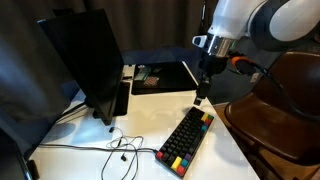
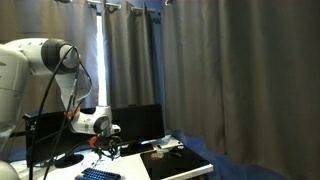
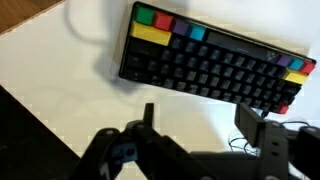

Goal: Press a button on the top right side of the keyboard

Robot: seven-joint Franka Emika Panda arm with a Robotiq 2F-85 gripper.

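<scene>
- The white surface (image 1: pixel 150 110) is seen in an exterior view, with a dark monitor (image 1: pixel 85 60) stood at one side.
- The keyboard (image 1: pixel 187 138) is laid diagonally on the surface, well apart from the monitor; coloured keys are seen at both its ends in the wrist view.
- The end effector (image 1: pixel 202 97) is held above the keyboard's far end without touching it, its fingers spread and nothing grasped.

Open tabletop (image 1: pixel 150 110) around keyboard (image 1: pixel 187 135) (cables (image 1: pixel 120 143) nearby).
</scene>
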